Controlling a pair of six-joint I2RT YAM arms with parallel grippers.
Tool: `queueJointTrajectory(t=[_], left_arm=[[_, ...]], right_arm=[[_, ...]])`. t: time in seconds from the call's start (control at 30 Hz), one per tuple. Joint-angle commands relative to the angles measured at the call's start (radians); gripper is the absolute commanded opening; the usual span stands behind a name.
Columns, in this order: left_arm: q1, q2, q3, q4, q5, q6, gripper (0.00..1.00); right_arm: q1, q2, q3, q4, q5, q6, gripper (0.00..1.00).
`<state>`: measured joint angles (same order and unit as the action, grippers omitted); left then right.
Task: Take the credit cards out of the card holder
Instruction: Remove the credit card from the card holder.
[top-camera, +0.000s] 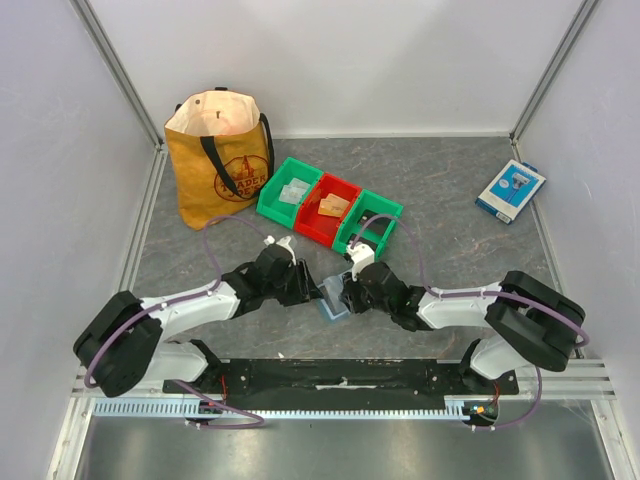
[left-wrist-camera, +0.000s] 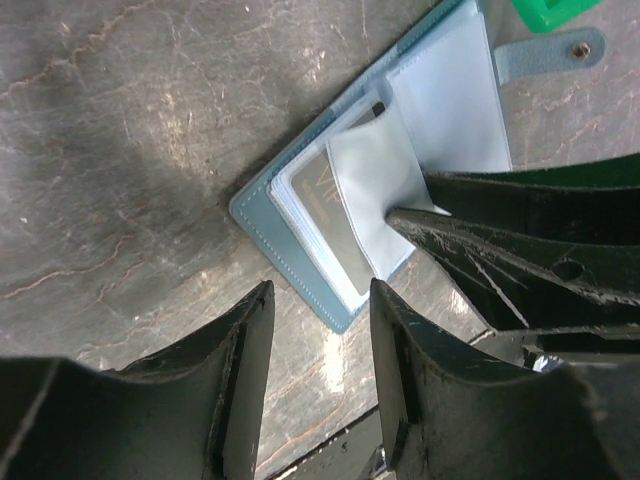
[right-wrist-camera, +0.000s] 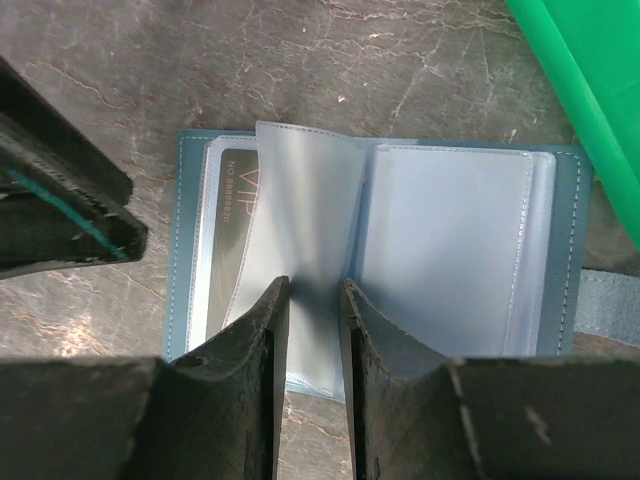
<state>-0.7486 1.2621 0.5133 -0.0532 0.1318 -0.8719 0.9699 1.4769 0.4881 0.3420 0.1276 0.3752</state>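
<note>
The dusty-blue card holder lies open on the table between my two grippers. A dark card marked VIP sits in its left pocket, also seen in the left wrist view. A clear sleeve page stands up from the holder. My right gripper is part open around that page's lower edge. My left gripper is open and empty, just off the holder's near corner. Pale cards lie in the left green bin and orange-tan cards in the red bin.
Three bins stand behind the holder: green, red, green. A tan tote bag stands at the back left. A blue-and-white box lies at the back right. The holder's snap tab points toward a green bin.
</note>
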Motion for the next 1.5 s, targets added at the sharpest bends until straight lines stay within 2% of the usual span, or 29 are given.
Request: queueJointTrajectory(t=[0.0, 0.13, 0.53, 0.83, 1.0, 1.23, 1.33, 1.47], left_arm=[[-0.005, 0.052, 0.040, 0.116, -0.038, -0.061, 0.50], [-0.005, 0.108, 0.040, 0.190, -0.005, -0.099, 0.52], [-0.008, 0.169, -0.002, 0.237, -0.012, -0.160, 0.57], [-0.035, 0.091, -0.007, 0.233, -0.030, -0.188, 0.55], [-0.034, 0.040, -0.007, 0.236, -0.127, -0.130, 0.57], [-0.031, 0.111, 0.040, 0.276, -0.129, -0.038, 0.65], [-0.031, 0.097, 0.056, 0.221, -0.129, -0.050, 0.65], [-0.032, 0.021, 0.071, 0.067, -0.221, -0.070, 0.65]], right_arm=[[-0.017, 0.016, -0.049, 0.046, -0.104, 0.068, 0.32], [-0.020, 0.037, -0.060, 0.095, -0.150, 0.106, 0.32], [-0.031, 0.077, -0.079, 0.183, -0.187, 0.176, 0.32], [-0.031, 0.086, -0.079, 0.195, -0.192, 0.191, 0.31], [-0.033, 0.086, -0.082, 0.198, -0.192, 0.194, 0.30], [-0.033, 0.086, -0.083, 0.201, -0.195, 0.194, 0.29], [-0.033, 0.079, -0.088, 0.198, -0.192, 0.194, 0.29], [-0.034, 0.074, -0.089, 0.195, -0.189, 0.195, 0.28]])
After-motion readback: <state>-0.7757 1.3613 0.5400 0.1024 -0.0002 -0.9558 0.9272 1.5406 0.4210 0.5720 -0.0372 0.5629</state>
